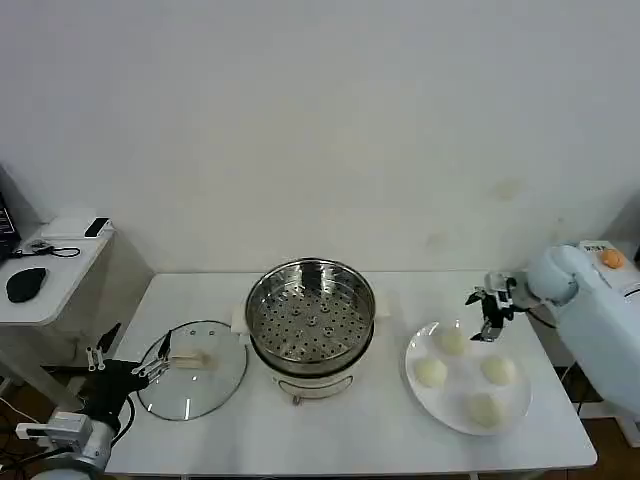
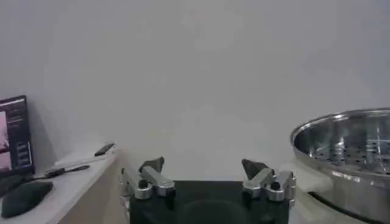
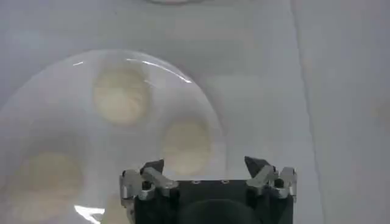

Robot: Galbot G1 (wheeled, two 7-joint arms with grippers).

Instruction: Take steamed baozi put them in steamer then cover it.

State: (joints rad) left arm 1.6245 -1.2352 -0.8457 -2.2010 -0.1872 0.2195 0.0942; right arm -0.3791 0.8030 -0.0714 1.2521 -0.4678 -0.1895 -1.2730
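The steel steamer (image 1: 310, 310) stands uncovered on its cream pot base (image 1: 300, 385) at mid-table, its perforated floor bare. Flat on the table to its left lies the glass cover (image 1: 192, 368). Several baozi (image 1: 450, 341) rest on a white plate (image 1: 462, 383) at the right. Over the plate's far edge hovers my right gripper (image 1: 487, 312), open, holding nothing. In the right wrist view this gripper (image 3: 204, 164) is above a baozi (image 3: 187, 143) on the plate (image 3: 67, 131). My left gripper (image 1: 130, 362) is open at the cover's left rim; in its wrist view that gripper (image 2: 204, 165) faces the wall.
The white table (image 1: 400, 440) has free room in front of the pot. A lower side table at the far left carries a black mouse (image 1: 25, 283) and a phone (image 1: 97, 227). A screen (image 2: 13, 134) stands there too. A plain wall is behind.
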